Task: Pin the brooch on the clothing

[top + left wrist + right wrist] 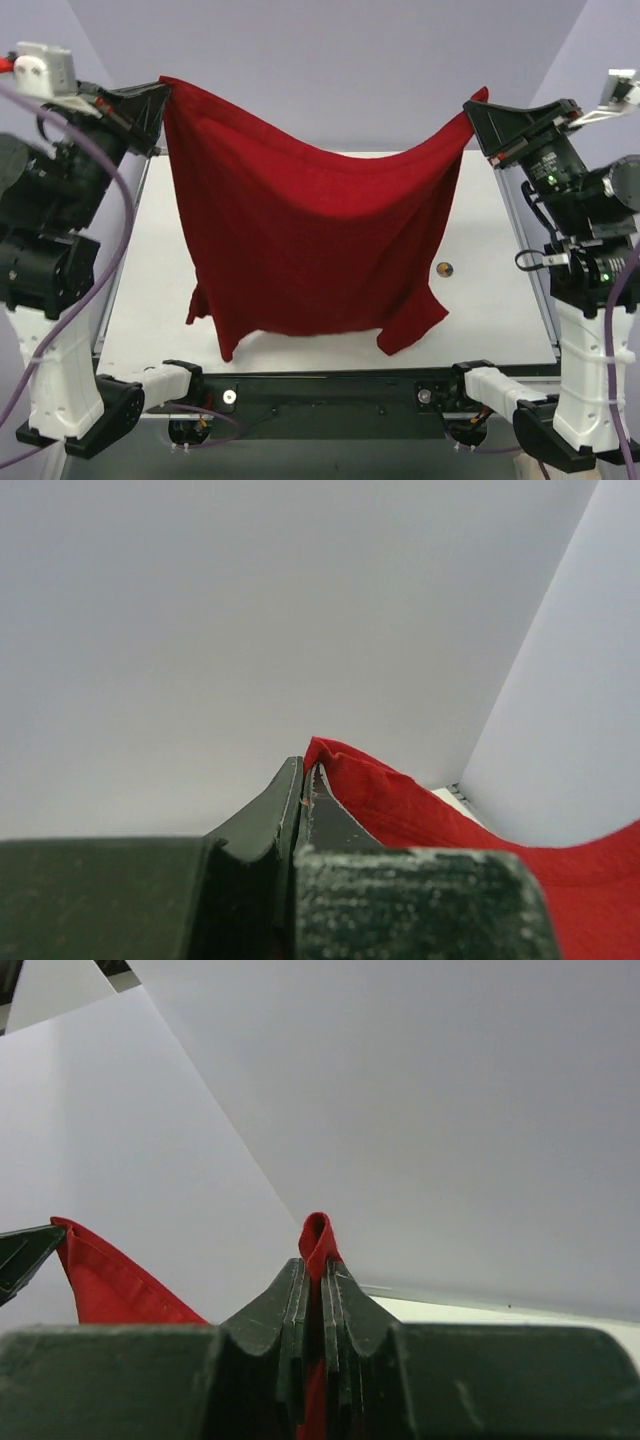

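While the top view shows two raised arms reaching inward, one red T-shirt (310,240) hangs stretched between them. The left end effector (160,97) clamps its upper left corner and the right end effector (476,112) its upper right. One brooch (445,268) lies on the white table (150,290), right of the shirt and apart from it. In the left wrist view, the fingers (270,815) are pinched on red fabric. In the right wrist view, a fold of shirt pokes up between narrowly closed fingers (275,1305).

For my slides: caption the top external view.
The left fingers and right fingers hold the red T-shirt up by its top corners; the brooch lies unpinned on the table.
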